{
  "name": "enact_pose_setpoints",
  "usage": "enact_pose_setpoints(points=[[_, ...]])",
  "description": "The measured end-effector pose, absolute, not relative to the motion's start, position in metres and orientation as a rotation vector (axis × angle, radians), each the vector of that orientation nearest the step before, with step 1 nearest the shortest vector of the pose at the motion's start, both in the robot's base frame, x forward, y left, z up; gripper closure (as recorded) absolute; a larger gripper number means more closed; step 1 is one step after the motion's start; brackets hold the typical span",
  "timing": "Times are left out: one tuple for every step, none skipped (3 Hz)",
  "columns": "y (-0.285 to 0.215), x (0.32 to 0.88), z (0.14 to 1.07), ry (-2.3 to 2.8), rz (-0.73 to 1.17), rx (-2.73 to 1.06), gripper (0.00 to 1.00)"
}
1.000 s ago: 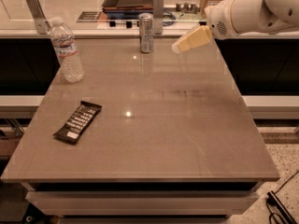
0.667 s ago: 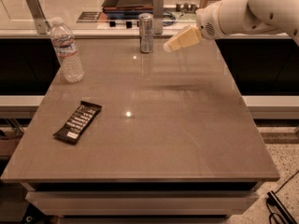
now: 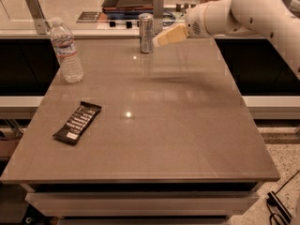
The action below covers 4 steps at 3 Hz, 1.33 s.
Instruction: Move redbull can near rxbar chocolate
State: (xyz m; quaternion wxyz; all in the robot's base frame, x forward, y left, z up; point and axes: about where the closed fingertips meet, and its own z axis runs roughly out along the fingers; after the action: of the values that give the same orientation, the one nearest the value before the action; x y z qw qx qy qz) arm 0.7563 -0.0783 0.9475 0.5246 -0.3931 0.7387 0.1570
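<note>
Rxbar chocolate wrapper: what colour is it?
The rxbar chocolate is black with white text, camera view. The hand hovers beside the redbull can.

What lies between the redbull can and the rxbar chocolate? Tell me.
Only bare table, in the camera view; the gripper hovers beside the redbull can, away from the rxbar chocolate.

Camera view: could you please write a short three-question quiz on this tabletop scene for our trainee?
1. True or false: the gripper is close beside the can, near the table's far edge.
2. Which stands nearer the bar? A: the bottle. B: the can.
3. How many things rest on the table?
Key: 1 true; 2 A; 3 three.
</note>
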Motion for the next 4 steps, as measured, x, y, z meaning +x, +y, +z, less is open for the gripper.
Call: enact_pose_setpoints(points=[[-0.065,0.774,0.94,1.747,0.413,-0.912,0.0],[-0.049,0.789,0.93,1.74,0.45,-0.914,0.0],[-0.033,0.803,0.919,1.739,0.48,-0.926,0.0],[-0.021,0.815,0.913,1.726,0.506,-0.933,0.0]])
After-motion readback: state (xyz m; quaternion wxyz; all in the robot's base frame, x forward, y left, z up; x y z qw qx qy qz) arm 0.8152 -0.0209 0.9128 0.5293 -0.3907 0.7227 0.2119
